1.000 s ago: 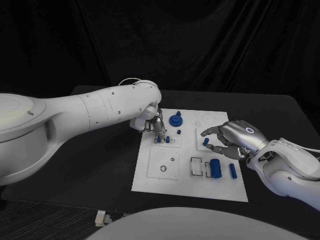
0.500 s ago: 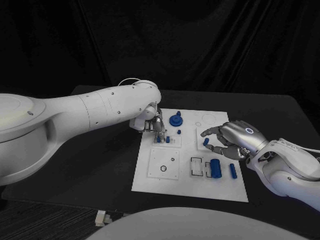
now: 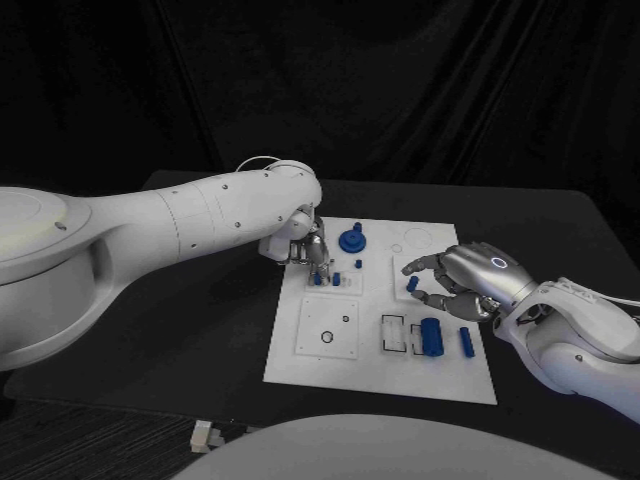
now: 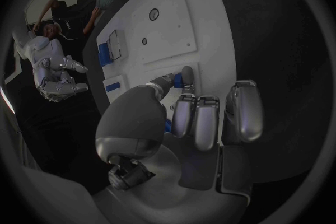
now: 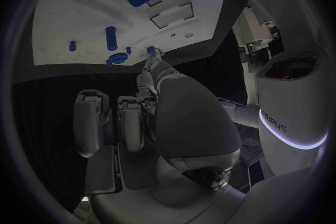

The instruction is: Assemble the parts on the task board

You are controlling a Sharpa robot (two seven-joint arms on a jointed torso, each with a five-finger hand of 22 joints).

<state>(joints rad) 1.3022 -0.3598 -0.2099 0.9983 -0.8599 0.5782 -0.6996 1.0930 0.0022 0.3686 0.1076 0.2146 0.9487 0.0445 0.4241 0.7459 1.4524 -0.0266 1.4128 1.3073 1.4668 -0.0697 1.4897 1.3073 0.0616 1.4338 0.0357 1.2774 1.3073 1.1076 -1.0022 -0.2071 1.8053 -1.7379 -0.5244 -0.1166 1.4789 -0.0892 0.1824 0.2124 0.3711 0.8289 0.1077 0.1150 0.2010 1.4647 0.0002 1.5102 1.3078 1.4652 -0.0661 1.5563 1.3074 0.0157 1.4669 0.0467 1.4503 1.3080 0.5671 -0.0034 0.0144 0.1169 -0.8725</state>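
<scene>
Standing upright in left hand (image 3: 310, 250): small blue peg (image 3: 314, 280).

Matt white task board (image 3: 309, 360), metallic fingers (image 4: 203, 122)

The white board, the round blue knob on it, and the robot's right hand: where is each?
task board (image 3: 306, 370): head view, bare near-left corner.
round blue knob (image 3: 352, 240): head view, its top.
right hand (image 3: 462, 276): head view, middle of the silver hand.
</scene>
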